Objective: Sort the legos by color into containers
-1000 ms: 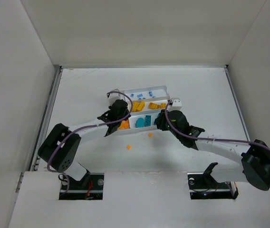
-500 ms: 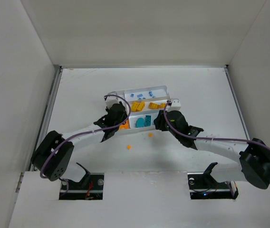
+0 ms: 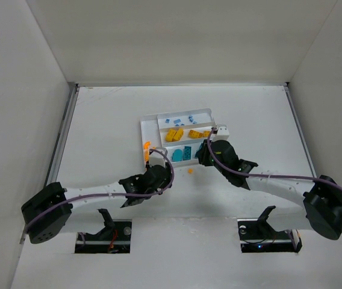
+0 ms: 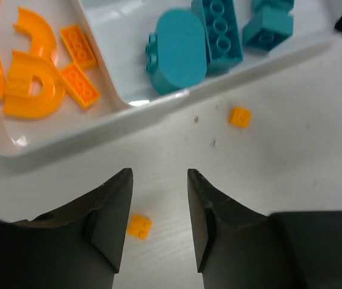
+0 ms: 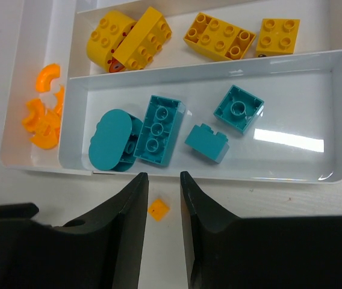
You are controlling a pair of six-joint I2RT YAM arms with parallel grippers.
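The white tray (image 3: 149, 124) holds light blue legos (image 3: 183, 120), yellow legos (image 3: 186, 133), teal legos (image 3: 182, 153) and, in its narrow side section, orange pieces (image 3: 147, 147). My left gripper (image 3: 161, 176) is open over the table in front of the tray. In the left wrist view a tiny orange brick (image 4: 139, 226) lies between its fingers (image 4: 114, 211), close to the left one, and the gripper (image 4: 159, 180) holds nothing. My right gripper (image 3: 201, 159) is open at the tray's near wall. A second tiny orange brick (image 5: 158, 209) lies between its jaws (image 5: 162, 180), untouched.
The second orange brick also shows on the table in the top view (image 3: 190, 171) and the left wrist view (image 4: 239, 116). High white walls stand on three sides of the table. The tray's near wall (image 5: 219, 176) lies just beyond the right fingertips.
My left arm has drawn back from the tray's orange section toward the near edge and now hangs over the loose orange brick. The right arm has barely moved.
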